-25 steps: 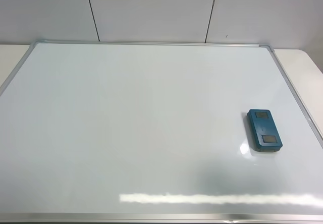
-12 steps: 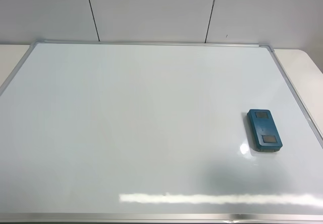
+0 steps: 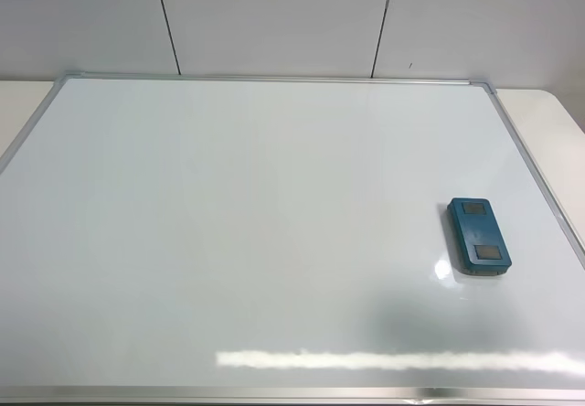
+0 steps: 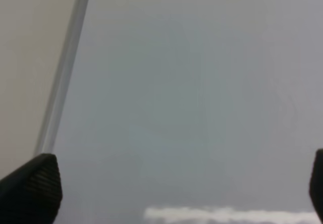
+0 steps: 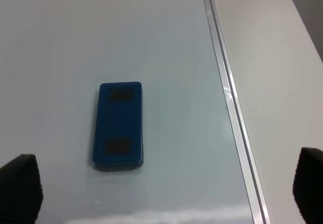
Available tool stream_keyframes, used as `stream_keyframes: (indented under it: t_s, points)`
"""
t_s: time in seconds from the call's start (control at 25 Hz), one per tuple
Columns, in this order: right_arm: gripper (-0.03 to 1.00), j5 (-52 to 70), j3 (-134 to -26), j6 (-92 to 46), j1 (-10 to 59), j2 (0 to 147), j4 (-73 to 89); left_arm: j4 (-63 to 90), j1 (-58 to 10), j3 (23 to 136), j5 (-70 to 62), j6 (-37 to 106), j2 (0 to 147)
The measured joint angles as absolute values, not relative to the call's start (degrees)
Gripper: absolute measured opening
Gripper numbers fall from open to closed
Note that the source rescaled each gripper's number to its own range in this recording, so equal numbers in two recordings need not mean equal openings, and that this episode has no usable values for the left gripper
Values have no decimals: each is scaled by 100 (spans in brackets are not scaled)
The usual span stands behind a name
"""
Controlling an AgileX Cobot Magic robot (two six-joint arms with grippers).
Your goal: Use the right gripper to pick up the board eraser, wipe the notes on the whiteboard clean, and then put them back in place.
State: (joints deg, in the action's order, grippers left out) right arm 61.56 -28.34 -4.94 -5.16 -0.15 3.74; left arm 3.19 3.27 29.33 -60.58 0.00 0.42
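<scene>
Whiteboard (image 3: 274,232) fills the exterior high view, its silver frame running along all four edges. The eraser (image 3: 478,235) lies flat on the board at the right of the frame, slightly below centre, long axis roughly parallel to the right frame rail and close to it but not touching. No red notes are visible anywhere on the white surface in any view. Neither arm enters the exterior high view.

Comparison with the two earlier exterior frames shows no visible change: the eraser sits at the same spot and the board looks equally clean. Only a faint grey shadow at the lower centre-right of the board seems to vary slightly.

Right wrist view: the eraser (image 5: 118,125) lies left of centre, grey patches up, with the frame rail to its right. The right gripper (image 5: 166,188) is spread wide, fingertips at the two lower corners, empty and apart from the eraser. Left wrist view: the left gripper (image 4: 181,183) is likewise wide open and empty over bare board beside the frame.

Judgement: with the board free of marks, the eraser set down and the scene static, wiping and return appear complete; the task is probably finished.
</scene>
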Motion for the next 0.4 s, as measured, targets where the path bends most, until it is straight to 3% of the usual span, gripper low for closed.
stream_keyframes:
  t_s: [0.4]
  points:
    - [100, 6156, -2834, -494, -516, -15, 374, 319, 327, 2933, -6057, 0, 23]
